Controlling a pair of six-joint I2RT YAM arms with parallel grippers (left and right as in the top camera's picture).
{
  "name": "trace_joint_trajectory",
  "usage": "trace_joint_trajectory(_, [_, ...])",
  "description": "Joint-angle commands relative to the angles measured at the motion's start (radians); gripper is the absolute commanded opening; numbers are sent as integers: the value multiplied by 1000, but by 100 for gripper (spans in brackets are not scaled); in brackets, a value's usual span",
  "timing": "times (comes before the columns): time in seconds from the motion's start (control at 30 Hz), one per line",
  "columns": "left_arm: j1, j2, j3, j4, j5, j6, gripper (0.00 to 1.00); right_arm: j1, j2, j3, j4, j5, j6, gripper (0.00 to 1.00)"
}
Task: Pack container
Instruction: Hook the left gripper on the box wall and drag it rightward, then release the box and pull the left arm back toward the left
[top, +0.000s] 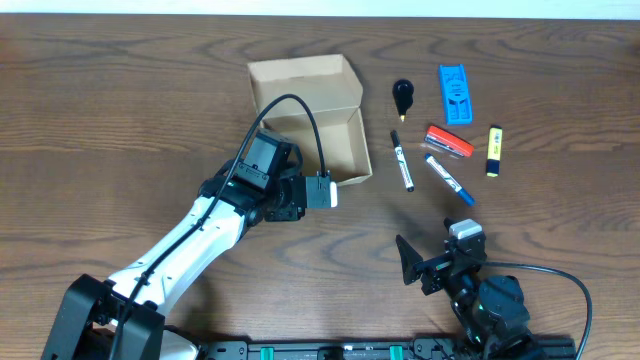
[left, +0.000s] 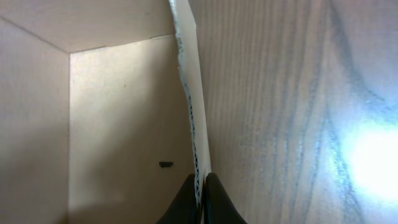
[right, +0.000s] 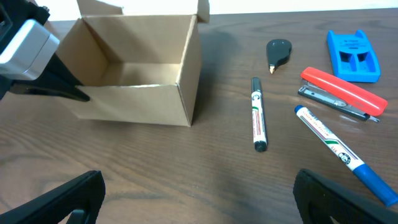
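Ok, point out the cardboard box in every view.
Overhead: cardboard box at upper centre, lid open.
Left wrist: its inside fills the left half, one wall edge-on at centre.
Right wrist: upper left.
Shared landmark: the left gripper pinching the box's wall.

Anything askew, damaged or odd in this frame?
Nothing is spilled or damaged. The cardboard box sits open and slightly askew, with the left gripper pinching one wall. The only oddity is a small dark mark inside the box, seen by the left wrist camera; what it is cannot be told.
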Motion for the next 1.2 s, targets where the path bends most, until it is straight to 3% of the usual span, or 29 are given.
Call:
trace_joint_trajectory(0.0, [2,-14,23,-11,56,36,5,6,-6,-4,-1,5,-11,99])
trace_joint_trajectory(0.23, [7,-16,23,-11,78,35,5,6,-6,-4,-1,5,-11,99])
trace_joint_trajectory(0.67, [93,-51,34,-50,303,36,5,6,-6,-4,-1,5,-10,99])
trace_joint_trajectory(0.8, [94,-51,34,-52,299,36,5,6,-6,-4,-1,5,-11,99])
trace_joint_trajectory(0.83, [94,-51,34,-51,298,35,9,6,-6,-4,-1,5,-11,99])
trace_joint_trajectory(0.87, [94,-51,34,-50,291,29,34,6,-6,-4,-1,5,-10,99])
trace_joint_trajectory(0.9, [94,-51,34,-45,281,6,79,6,-6,-4,0,5,-11,99])
trace_joint_trajectory(0.93, [94,-51,34,-39,275,-16,95,6,-6,-3,-1,5,-10,99])
trace_joint_trajectory(1.17, [94,-167,41,-36,276,-183,95,6,-6,-4,-1,5,-10,99])
